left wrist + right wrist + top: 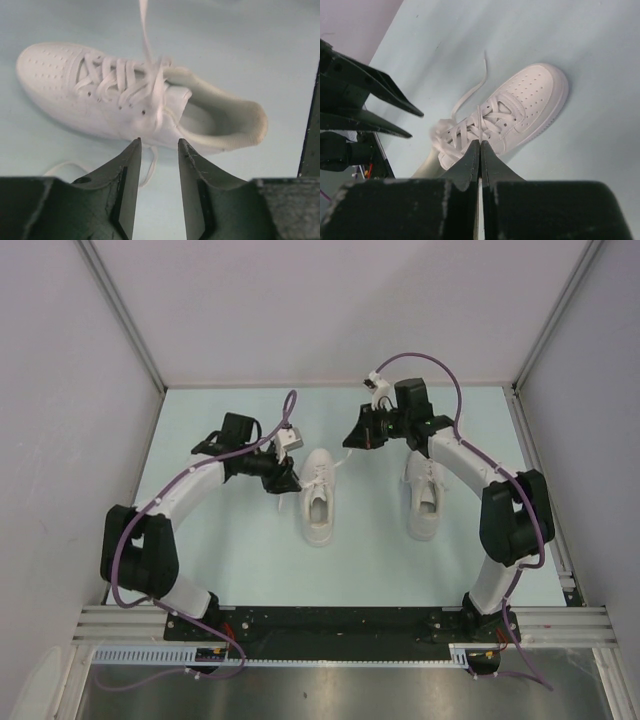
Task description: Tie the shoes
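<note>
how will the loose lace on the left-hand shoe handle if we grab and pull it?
Likely floppy: the lace trails limp, with a slack loop beside the shoe. Thin and flat, so it may slip from a pinch. A hard pull would probably drag the shoe, which looks light.

White shoes (318,498), white lace (145,30), pale-blue table (240,560), black fingers (466,164).

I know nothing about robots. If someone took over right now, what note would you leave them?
Left gripper: jaws open, empty, beside the left shoe.
Right gripper: jaws closed, apparently pinching a lace running taut from that shoe.
Right shoe: partly under the right arm.
Done: no bow on the left shoe yet; right shoe's laces unclear.
Left to do: the tying.
</note>
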Tool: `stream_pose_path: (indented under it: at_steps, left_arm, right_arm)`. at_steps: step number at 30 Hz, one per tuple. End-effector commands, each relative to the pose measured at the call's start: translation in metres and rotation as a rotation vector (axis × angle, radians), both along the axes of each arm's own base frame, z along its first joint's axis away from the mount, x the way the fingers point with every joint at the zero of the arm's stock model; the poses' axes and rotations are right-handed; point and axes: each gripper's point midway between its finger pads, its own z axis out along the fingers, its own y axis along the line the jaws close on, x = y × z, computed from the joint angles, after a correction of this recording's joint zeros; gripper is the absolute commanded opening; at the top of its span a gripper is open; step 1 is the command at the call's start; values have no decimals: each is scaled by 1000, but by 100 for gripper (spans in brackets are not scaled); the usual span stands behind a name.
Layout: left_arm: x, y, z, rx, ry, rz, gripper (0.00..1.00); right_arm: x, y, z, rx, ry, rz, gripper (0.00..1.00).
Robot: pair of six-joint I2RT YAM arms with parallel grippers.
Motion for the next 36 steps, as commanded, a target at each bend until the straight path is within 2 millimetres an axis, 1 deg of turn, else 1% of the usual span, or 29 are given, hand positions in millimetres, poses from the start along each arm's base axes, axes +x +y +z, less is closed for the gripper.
stream_pose_path:
  at_steps: [1, 2, 3, 4, 6, 7, 8, 11, 13, 15, 16, 18, 21, 22, 25, 27, 29, 30, 31, 33, 34, 35, 36]
  left_arm:
    - [-20, 31, -11, 117, -203, -180, 42]
    - [-26, 40, -23, 167, -210, -204, 44]
    - [-30, 44, -29, 190, -235, -231, 45]
    - [-37, 47, -41, 210, -255, -279, 46]
    - [-35, 47, -47, 223, -269, -274, 46]
    - [-31, 46, -49, 219, -279, -264, 47]
    - [-29, 46, -55, 224, -260, -253, 47]
    - [-33, 45, -70, 249, -253, -299, 50]
    - [-29, 47, -79, 292, -291, -320, 50]
    - [-30, 43, -85, 305, -307, -364, 49]
    - [-26, 42, -86, 321, -321, -371, 49]
    - [-25, 37, -93, 333, -310, -394, 49]
    - [-20, 32, -97, 354, -308, -416, 49]
    - [-16, 32, -102, 373, -306, -415, 49]
    - [-14, 30, -115, 417, -311, -431, 49]
    - [-13, 33, -123, 465, -309, -440, 48]
    - [-13, 37, -129, 501, -296, -447, 39]
    - [-14, 39, -130, 511, -289, -446, 33]
    - [-16, 41, -130, 520, -279, -449, 18]
    - [-15, 45, -121, 521, -278, -411, 3]
    - [-15, 45, -114, 504, -272, -385, 0]
    - [-12, 49, -105, 475, -263, -344, 0]
    - [-12, 44, -83, 405, -267, -295, 0]
  right_arm:
    - [-10, 2, 28, 21, -51, 49, 0]
    - [-11, 2, 30, 22, -55, 51, 0]
    - [-12, 2, 30, 21, -56, 55, 0]
    - [-13, 0, 32, 21, -59, 53, 0]
    - [-14, -1, 33, 20, -60, 54, 0]
    - [-14, -2, 33, 17, -60, 55, 0]
    - [-15, -3, 34, 14, -61, 56, 0]
    - [-16, -8, 33, 8, -53, 47, 0]
    - [-16, -10, 35, 7, -55, 45, 0]
    - [-18, -11, 35, 6, -52, 47, 0]
    - [-19, -10, 36, 7, -53, 52, 0]
    - [-19, -11, 36, 9, -49, 52, 0]
    - [-20, -10, 36, 10, -47, 56, 0]
    - [-21, -11, 36, 10, -47, 56, 0]
    - [-21, -11, 37, 11, -46, 58, 0]
    - [-22, -10, 36, 12, -43, 60, 0]
    - [-22, -11, 38, 14, -49, 62, 0]
    - [-22, -11, 37, 11, -46, 61, 0]
    - [-22, -11, 38, 11, -51, 62, 0]
    - [-23, -12, 39, 11, -51, 62, 0]
    - [-24, -12, 40, 11, -52, 66, 0]
    - [-24, -13, 41, 11, -56, 64, 0]
    - [-24, -13, 41, 10, -57, 61, 0]
